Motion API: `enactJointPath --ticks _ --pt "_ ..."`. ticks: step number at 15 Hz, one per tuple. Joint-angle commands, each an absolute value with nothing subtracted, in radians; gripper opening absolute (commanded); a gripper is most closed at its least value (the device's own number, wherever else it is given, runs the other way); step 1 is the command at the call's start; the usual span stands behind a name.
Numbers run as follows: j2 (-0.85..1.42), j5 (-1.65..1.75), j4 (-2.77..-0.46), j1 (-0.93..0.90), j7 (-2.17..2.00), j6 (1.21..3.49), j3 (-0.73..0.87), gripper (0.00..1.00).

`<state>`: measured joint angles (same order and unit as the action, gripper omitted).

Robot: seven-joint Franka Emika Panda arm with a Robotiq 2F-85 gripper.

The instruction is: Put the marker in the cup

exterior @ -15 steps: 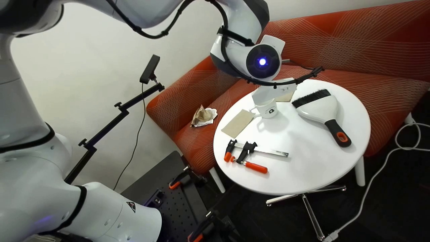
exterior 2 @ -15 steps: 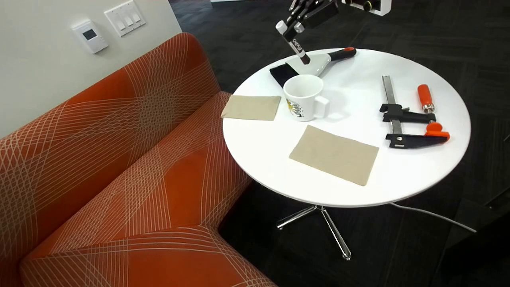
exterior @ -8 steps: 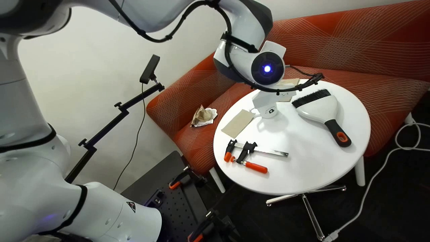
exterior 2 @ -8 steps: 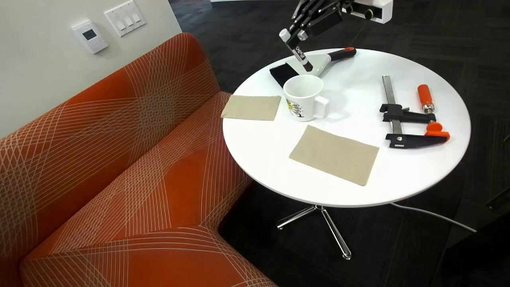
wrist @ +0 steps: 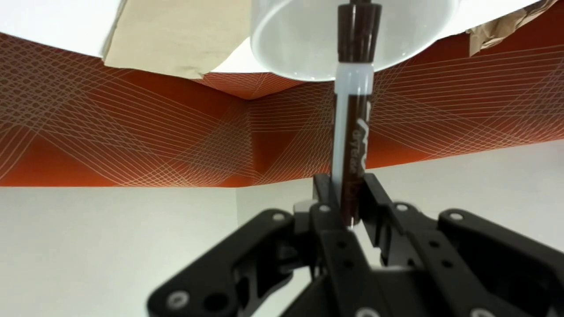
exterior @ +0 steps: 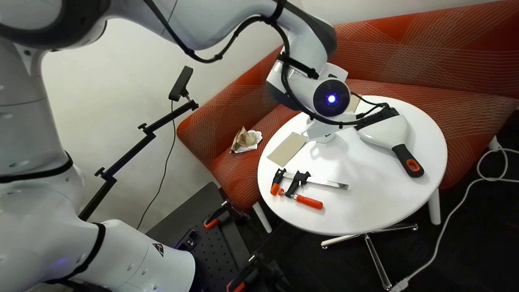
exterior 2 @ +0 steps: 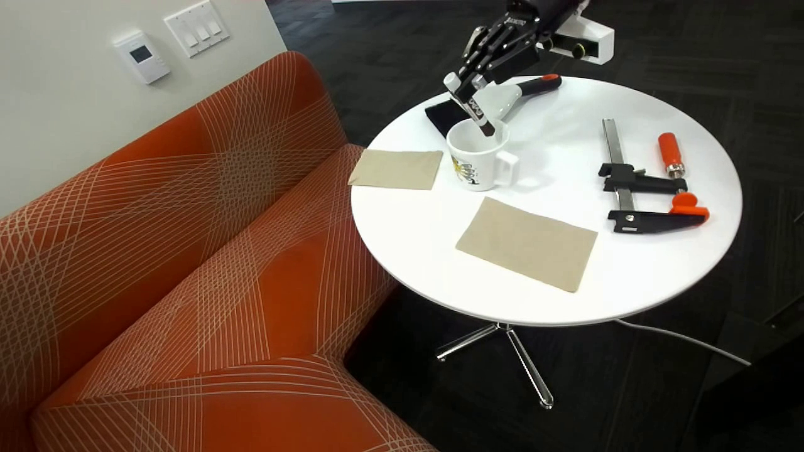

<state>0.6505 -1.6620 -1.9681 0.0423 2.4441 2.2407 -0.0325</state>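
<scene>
Lowered marker: it's come down along with the pincer. Half a second ago its dark end showed clear of the cup in an exterior view, now it overlaps the mouth. Cup hasn't budged.
Pincer grip: clamped on the marker, a finger on each side, up toward the pale end, so the dark end pokes out below.
Marker spot: tilted, hanging below the pincer, over the cup's mouth. Can't tell if the tip is past the rim or touching the wall.
Cup spot: upright on the tabletop, below the pincer.
Marker feel: my guess is light, stiff, tough plastic, but smooth and round, so it could swivel between the fingers if it clips the rim.
Marker hold: high on the barrel like this looks right tbh; grabbing lower would likely jam the fingers into the cup.
Cup feel: looks hard, maybe breakable, so no shoving.
Next bit: probably further down, a touch straighter, then let go.
</scene>
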Motion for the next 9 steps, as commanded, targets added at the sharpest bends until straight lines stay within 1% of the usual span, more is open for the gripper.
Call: enactJointPath --ticks 1,2,3,5,8,9 --pt "0.696 -1.674 -1.921 0.016 2.440 2.222 -0.010 0.05" --pt "0.703 -1.667 -1.916 0.009 2.433 2.234 -0.007 0.45" --pt "0.709 -1.665 -1.913 0.004 2.433 2.244 -0.004 0.46" --pt "0.712 -1.661 -1.912 -0.006 2.432 2.257 0.002 0.59" --pt "0.690 -1.661 -1.926 -0.017 2.438 2.268 0.010 0.84" --pt "0.676 -1.661 -1.935 -0.019 2.441 2.267 0.012 0.90"
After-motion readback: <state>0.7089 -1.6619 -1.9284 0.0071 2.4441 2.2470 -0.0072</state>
